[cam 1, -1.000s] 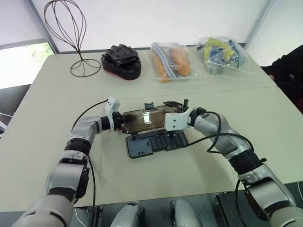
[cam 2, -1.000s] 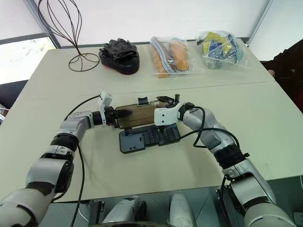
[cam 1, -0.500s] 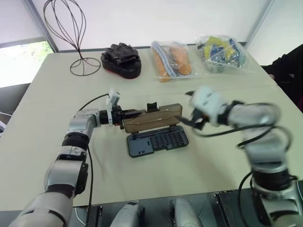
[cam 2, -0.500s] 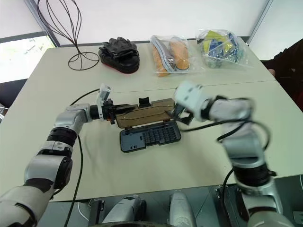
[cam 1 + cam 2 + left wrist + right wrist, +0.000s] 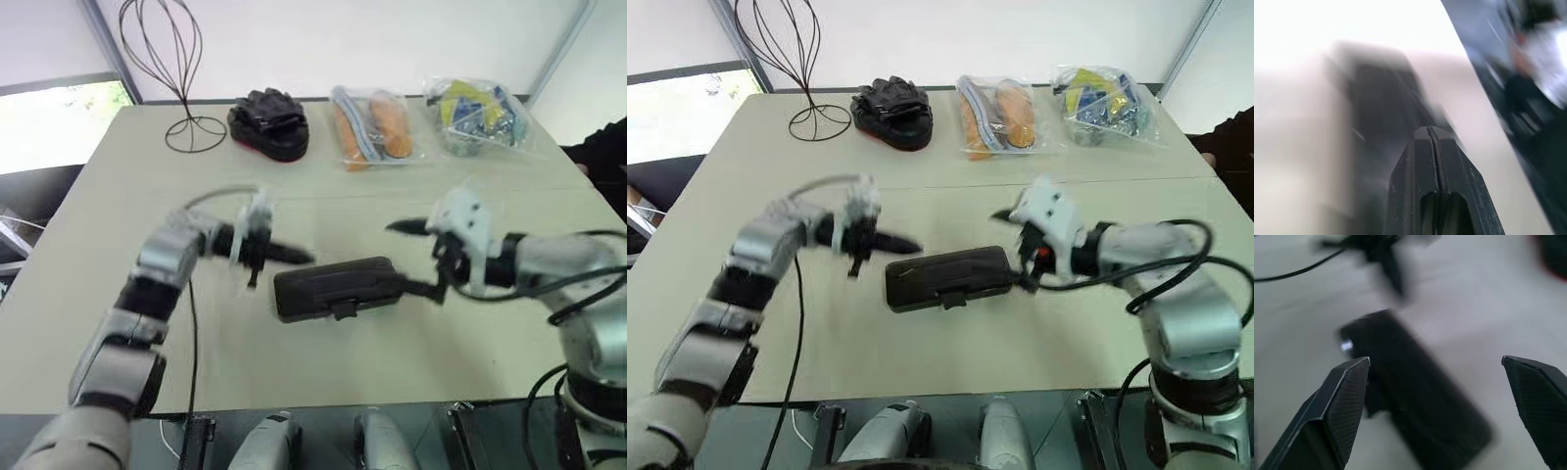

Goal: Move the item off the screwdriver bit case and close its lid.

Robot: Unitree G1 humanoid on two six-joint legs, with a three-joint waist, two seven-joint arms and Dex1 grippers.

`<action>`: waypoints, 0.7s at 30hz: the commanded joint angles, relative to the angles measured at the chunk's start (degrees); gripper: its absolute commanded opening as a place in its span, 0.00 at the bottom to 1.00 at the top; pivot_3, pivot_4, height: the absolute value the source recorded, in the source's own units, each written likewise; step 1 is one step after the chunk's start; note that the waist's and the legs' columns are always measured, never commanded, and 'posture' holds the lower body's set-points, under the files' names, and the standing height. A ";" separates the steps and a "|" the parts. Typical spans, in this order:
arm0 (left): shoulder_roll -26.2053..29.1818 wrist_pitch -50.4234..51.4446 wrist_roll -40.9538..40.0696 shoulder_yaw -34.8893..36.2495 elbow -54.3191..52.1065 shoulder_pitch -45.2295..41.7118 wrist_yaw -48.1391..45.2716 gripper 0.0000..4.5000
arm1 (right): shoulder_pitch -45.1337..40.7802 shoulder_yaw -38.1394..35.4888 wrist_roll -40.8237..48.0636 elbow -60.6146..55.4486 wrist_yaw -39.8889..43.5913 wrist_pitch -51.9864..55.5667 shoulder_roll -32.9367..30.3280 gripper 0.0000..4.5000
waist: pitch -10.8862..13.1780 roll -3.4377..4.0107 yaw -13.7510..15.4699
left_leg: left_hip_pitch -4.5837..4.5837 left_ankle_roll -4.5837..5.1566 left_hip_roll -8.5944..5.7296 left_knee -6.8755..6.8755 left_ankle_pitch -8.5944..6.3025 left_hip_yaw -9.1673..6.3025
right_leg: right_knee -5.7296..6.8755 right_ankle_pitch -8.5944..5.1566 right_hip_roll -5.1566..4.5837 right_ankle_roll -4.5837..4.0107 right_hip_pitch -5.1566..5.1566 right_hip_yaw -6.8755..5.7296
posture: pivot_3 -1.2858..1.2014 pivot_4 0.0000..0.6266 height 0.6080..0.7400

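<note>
The flat rectangular screwdriver bit case (image 5: 336,287) lies on the pale beige counter (image 5: 323,362), near its middle, with the dark smoky-brown plastic lid (image 5: 950,272) folded down over the tray and the small black latch tab (image 5: 950,297) on the long edge toward the robot. Nothing rests on top of it.

By the look of it, the case is light, rigid and smooth — hard plastic that would slide on the counter if pushed from one side only, so pressing straight down on the lid near the latch tab seems the surest way to seat it. To lift it, pinching across the short width at mid-length should hold it level; the thin lid may flex or spring up if caught by one corner.

The left gripper (image 5: 299,257) is shut tight — the wrist view shows its two black fingers (image 5: 1415,166) pressed together with nothing between them. It hovers just beside the case's left end, pointing along it, and seems clear of it.

The right gripper (image 5: 419,259) stands wide open at the case's right end, empty. One finger (image 5: 423,289) reaches close to that end; whether it touches is unclear.
</note>
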 commanded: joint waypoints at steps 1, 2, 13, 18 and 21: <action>-2.32 -6.47 2.05 2.38 8.61 -5.20 3.67 0.00 | 5.45 8.79 -0.03 -2.97 -0.85 -6.33 -1.71 0.60 | -0.01 0.00 -0.20 | 0.01 0.03 -0.01 0.00 -0.02 0.02 | 0.01 0.00 -0.02 0.00 0.00 0.00 | 0.52 0.24 1.00; -3.09 -11.18 5.25 0.82 12.14 -6.26 4.56 0.00 | 6.48 11.58 -1.09 -2.04 -1.53 -8.37 -1.76 0.49 | -0.01 -0.01 -0.26 | 0.05 0.05 -0.04 -0.02 -0.03 0.05 | 0.04 0.00 -0.05 0.00 0.00 0.01 | 0.52 0.24 1.00; -8.44 -33.73 20.39 -4.83 37.93 -13.05 6.48 0.00 | 3.56 15.42 -2.05 4.57 -6.02 -14.49 -1.99 0.01 | 0.06 -0.14 -0.25 | 0.05 0.06 -0.04 0.02 -0.04 0.17 | 0.05 0.01 -0.03 0.01 -0.04 -0.09 | 0.52 0.24 1.00; -9.65 -37.63 23.96 -5.15 42.04 -13.51 7.25 0.00 | 2.83 11.52 4.23 2.89 -7.20 -10.56 -0.53 0.01 | 0.05 -0.16 -0.20 | 0.05 0.06 -0.05 0.03 -0.04 0.15 | 0.04 0.01 -0.04 0.01 -0.01 -0.09 | 0.52 0.24 1.00; -10.77 -38.60 25.08 -4.80 43.12 -13.48 7.24 0.00 | 3.44 14.38 1.99 4.84 -8.55 -12.23 -1.41 0.01 | 0.05 -0.16 -0.20 | 0.05 0.06 -0.05 0.03 -0.04 0.14 | 0.06 0.01 -0.04 0.01 -0.02 -0.09 | 0.52 0.24 1.00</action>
